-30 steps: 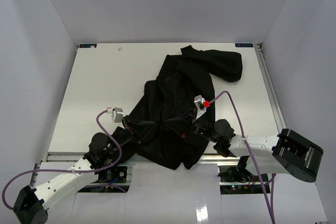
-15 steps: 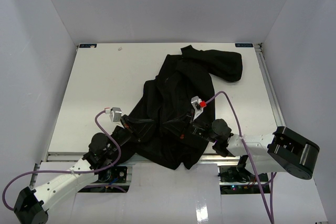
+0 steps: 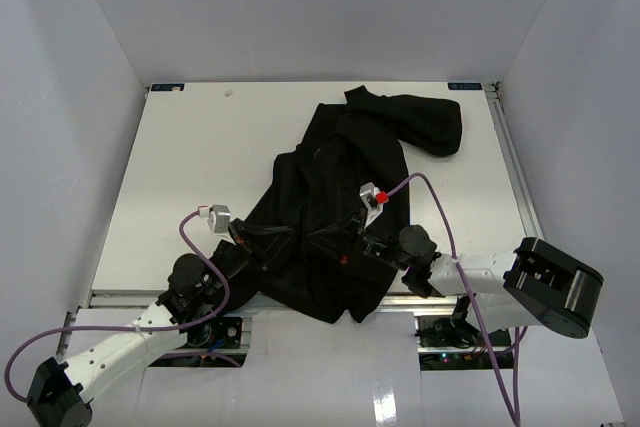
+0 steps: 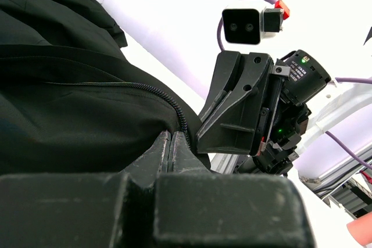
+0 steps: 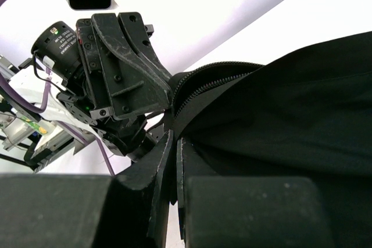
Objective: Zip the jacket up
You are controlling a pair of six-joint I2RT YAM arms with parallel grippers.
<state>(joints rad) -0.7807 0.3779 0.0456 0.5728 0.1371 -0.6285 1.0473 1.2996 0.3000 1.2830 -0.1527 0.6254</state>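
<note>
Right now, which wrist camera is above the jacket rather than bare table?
The right arm's camera, with the black jacket behind it. The left arm's camera shows against the white table, just beside the jacket's edge.

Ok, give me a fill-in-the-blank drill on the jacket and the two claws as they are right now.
1. The jacket is plain ___ in colour.
2. It lies on a ___ table.
3. The left claw and the right claw are both ___ on its fabric, beside the zipper teeth.
Missing words: black; white; shut.
</note>
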